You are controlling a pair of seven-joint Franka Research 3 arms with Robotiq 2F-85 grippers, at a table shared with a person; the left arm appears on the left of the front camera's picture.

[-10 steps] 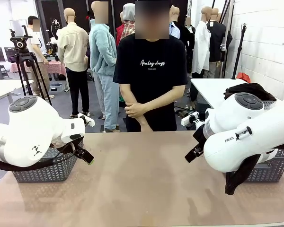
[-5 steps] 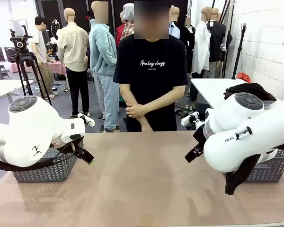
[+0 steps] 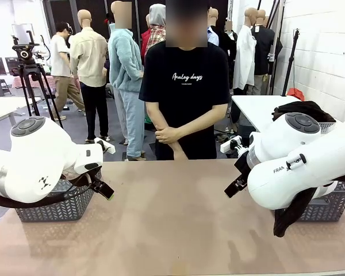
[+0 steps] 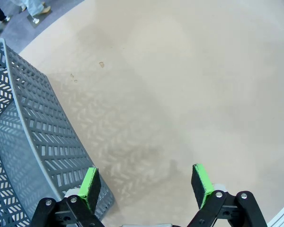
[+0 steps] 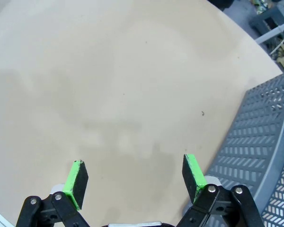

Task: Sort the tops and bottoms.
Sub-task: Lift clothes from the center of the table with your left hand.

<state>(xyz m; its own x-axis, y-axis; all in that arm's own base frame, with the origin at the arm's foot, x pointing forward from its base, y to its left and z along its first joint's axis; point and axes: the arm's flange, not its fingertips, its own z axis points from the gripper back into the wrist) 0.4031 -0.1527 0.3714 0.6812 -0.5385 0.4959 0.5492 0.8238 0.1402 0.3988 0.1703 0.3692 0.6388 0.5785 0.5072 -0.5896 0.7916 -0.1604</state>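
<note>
A dark cable sleeve hangs in front of the grey basket [image 3: 328, 204] at the table's right, partly hidden by my right arm. The tops are out of view. My left gripper [image 3: 105, 191] hovers beside the grey basket [image 3: 52, 208] at the table's left. In the left wrist view the left gripper [image 4: 146, 182] is open over bare tabletop, next to that basket's wall [image 4: 33, 142]. My right gripper [image 3: 233, 187] is also open, and in its wrist view the right gripper [image 5: 135, 177] has nothing between its fingers.
A person in a black T-shirt stands at the far edge, hands [image 3: 167, 133] clasped. Behind my right arm, a white table carries a dark heap [image 3: 302, 108]. The right basket's wall [image 5: 260, 142] lies close to my right gripper. The tan tabletop [image 3: 172, 218] spreads between the arms.
Neither arm has moved. The person at the far edge has shifted slightly, and someone in the background has walked to the right.
</note>
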